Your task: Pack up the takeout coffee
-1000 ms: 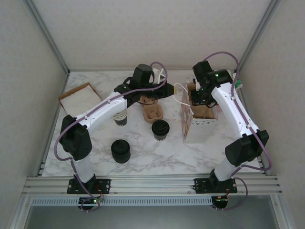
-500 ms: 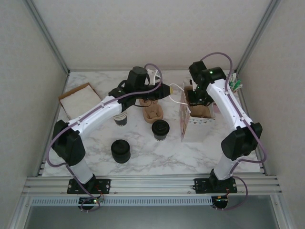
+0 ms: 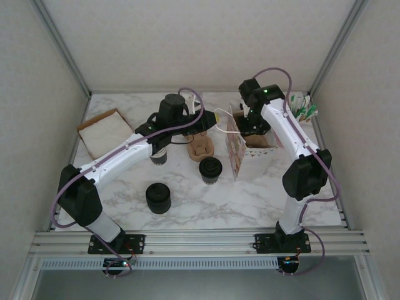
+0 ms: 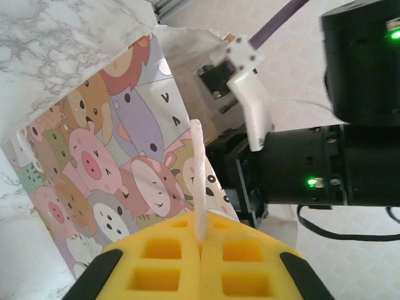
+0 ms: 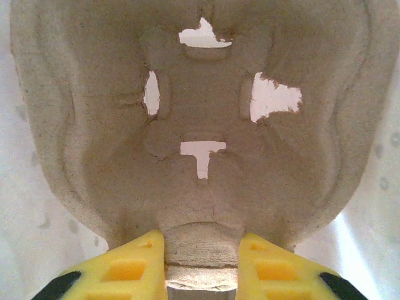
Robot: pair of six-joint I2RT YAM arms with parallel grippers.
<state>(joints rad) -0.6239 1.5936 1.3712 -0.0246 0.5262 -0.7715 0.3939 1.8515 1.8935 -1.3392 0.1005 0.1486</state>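
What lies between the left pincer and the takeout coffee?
In the top view, a brown pulp cup carrier lies between the left pincer and the takeout coffee.

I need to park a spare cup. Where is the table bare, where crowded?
Bare: the near strip of the white marble table between the cartoon-printed paper bag and the front rail. Crowded: the middle, around the dark lidded paper cup, squat black lid stack and brown pulp carrier.

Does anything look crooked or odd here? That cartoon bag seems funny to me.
Yes: the cartoon bag leans askew rather than standing square, with the left pincer gripping its white handle off to one side. The right pincer holds a pulp cup tray inside it. Nothing is spilled.
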